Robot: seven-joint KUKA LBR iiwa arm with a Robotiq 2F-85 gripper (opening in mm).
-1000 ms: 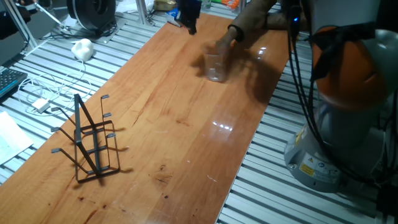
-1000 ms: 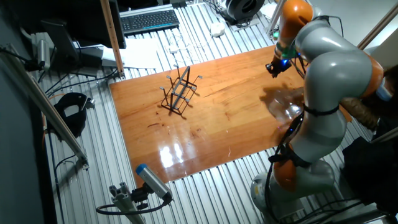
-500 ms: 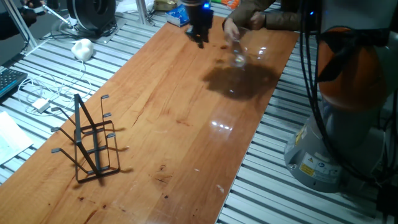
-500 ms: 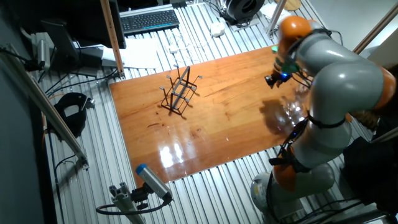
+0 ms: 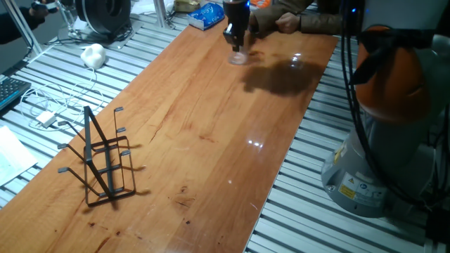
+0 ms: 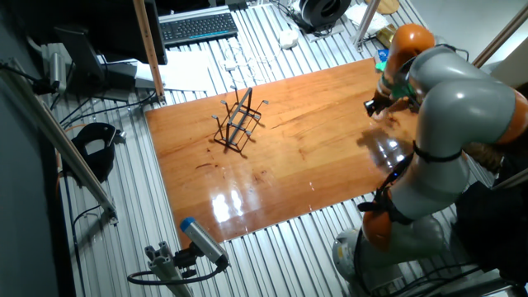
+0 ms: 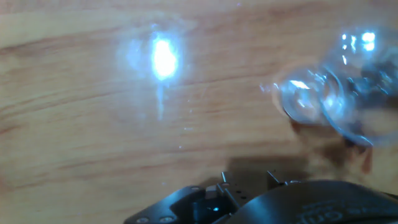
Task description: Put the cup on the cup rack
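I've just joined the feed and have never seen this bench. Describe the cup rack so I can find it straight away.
Start with the long wooden table. At the end far from the robot's hand and the clear cup, the cup rack stands alone. It is a small black wire stand with a rectangular base, slanted bars and short pegs sticking out, the only dark upright thing on the wood.

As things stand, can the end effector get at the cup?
Probably yes. The end effector hangs near the cup, off to one side of it, at the table's far end. A person's hand is close beside it, though, and could get in the way.
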